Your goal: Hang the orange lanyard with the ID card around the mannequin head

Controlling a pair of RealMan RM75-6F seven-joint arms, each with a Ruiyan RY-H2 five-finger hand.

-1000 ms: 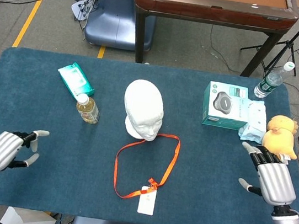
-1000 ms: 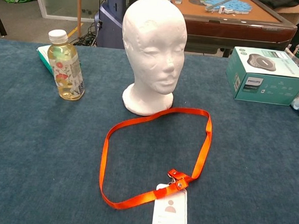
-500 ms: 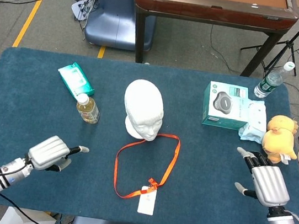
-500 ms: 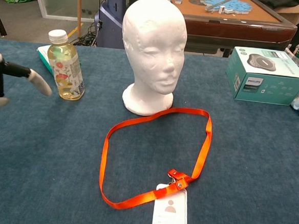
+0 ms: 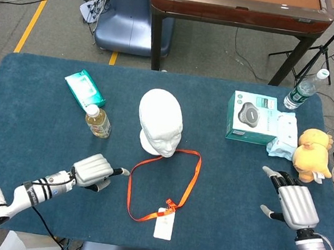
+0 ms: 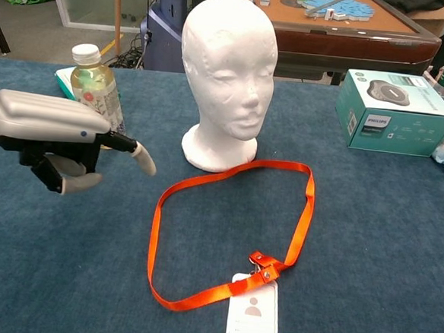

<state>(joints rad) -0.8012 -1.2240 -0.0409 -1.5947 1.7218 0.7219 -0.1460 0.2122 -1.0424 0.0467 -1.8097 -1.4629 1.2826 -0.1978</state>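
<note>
The orange lanyard [image 5: 170,209] lies flat in an open loop on the blue counter [image 5: 26,111], its far end just in front of the base of the white mannequin head [image 5: 160,122], which stands upright in the middle. The ID card [image 5: 164,223] sits at the loop's near end by the counter's front edge; in the chest view its lower part is cut off by the frame. The left robot hand [image 5: 93,171] is just left of the loop, holding nothing, one finger stretched toward the strap with its tip close to it and the rest curled under; whether the tip touches cannot be told. In the chest view this hand hides the lower part of the drink bottle [image 5: 98,121]. The right robot hand [image 5: 290,201] is well off to the right, fingers spread and empty, near a yellow plush toy [image 5: 310,152]. A green box [image 5: 250,117] stands behind, partly covering a pack of wipes [image 5: 282,134]
</note>
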